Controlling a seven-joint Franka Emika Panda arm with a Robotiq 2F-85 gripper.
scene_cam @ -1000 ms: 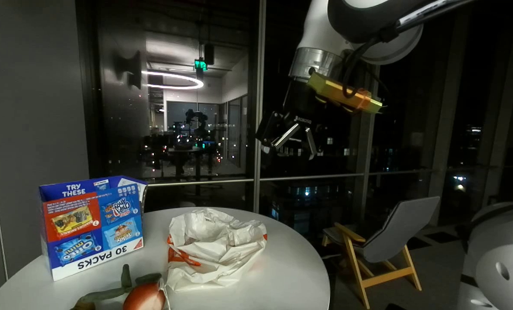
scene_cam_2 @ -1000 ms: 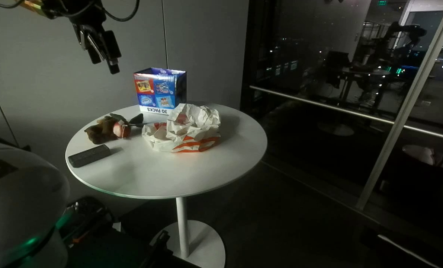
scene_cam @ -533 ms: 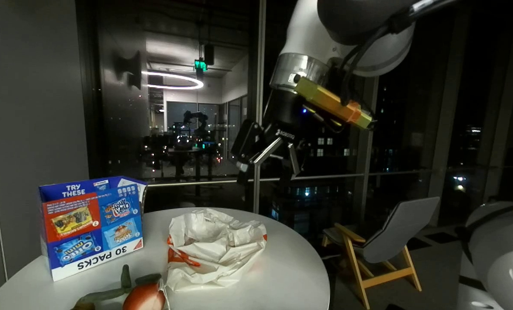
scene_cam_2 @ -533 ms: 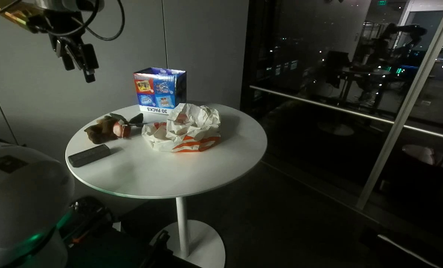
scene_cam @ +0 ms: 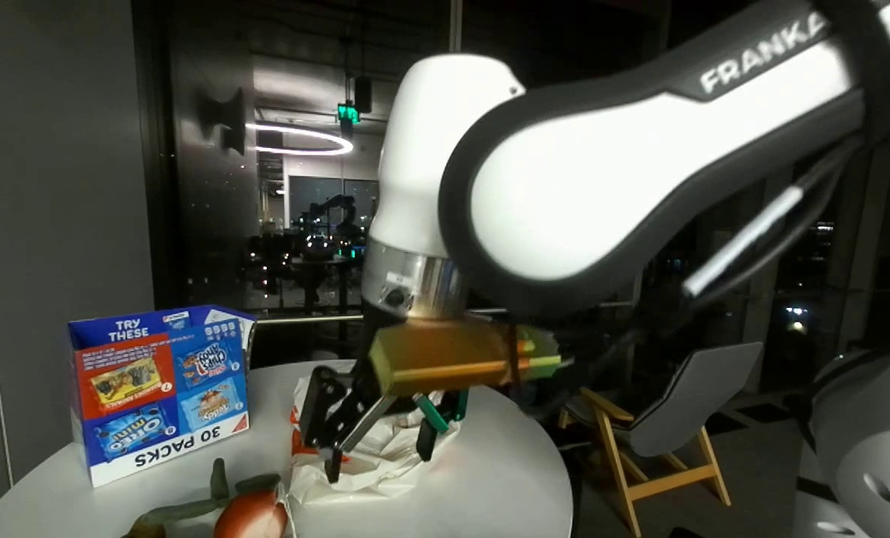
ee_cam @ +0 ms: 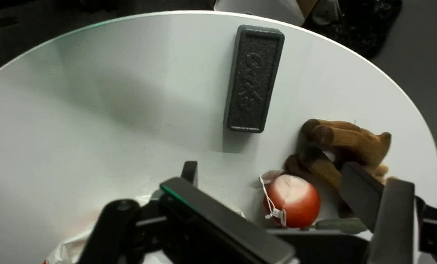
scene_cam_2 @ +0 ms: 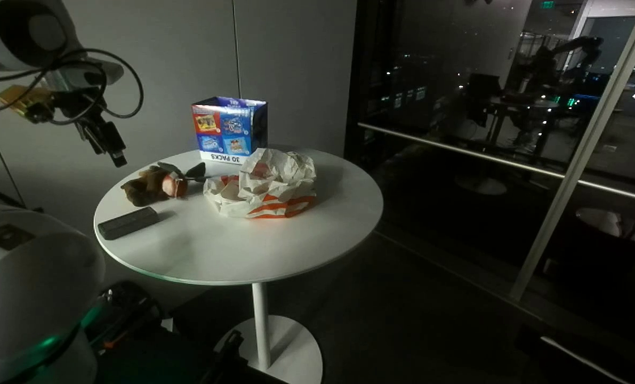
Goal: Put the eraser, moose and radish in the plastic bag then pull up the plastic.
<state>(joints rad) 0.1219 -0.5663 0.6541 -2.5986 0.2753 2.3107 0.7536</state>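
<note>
The eraser (ee_cam: pixel 255 79) lies on the table (scene_cam_2: pixel 232 250), long axis pointing at the rim; only the wrist view shows raised lettering. The radish (ee_cam: pixel 297 207), beside the moose (ee_cam: pixel 356 145), faces its pale end toward the eraser. The end effector (scene_cam: pixel 379 454) stands spread.

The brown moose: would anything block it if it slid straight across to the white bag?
Yes: in an exterior view, the radish lies between the moose and the plastic bag, so the moose would probably need lifting over it.

Office-like space: exit sign (scene_cam: pixel 348 113), ring lamp (scene_cam: pixel 303 152), armchair (scene_cam: pixel 691 403).
</note>
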